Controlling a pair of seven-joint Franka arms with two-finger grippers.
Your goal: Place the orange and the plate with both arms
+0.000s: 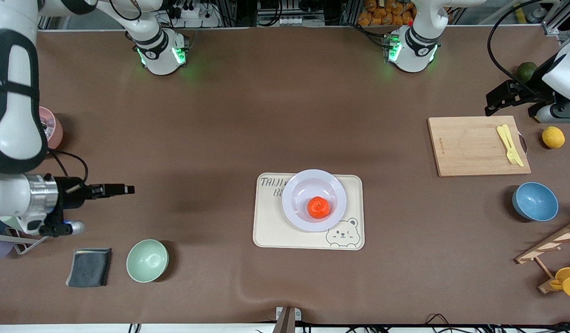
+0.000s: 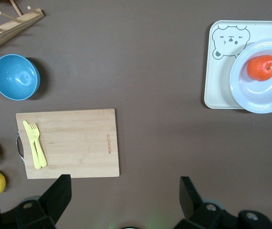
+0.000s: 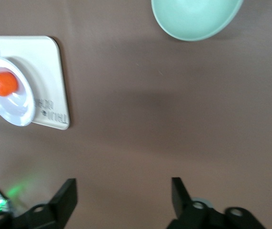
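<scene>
Orange [image 1: 319, 207] sits in plate [image 1: 314, 200], plate on tray [image 1: 271, 231] mid surface, well apart from both sets of fingers. Left gripper [image 2: 124, 193] over surface by cutting board [image 2: 74, 143], fingers wide apart, empty. Right gripper [image 3: 124, 195] over bare surface near green bowl [image 3: 196, 18], fingers spread, empty.

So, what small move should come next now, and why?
Probably none beyond parking: the orange already sits in the plate, which rests on the tray. The left gripper and right gripper hang open, holding nothing, away from the tray, so I would simply retract both arms.
</scene>
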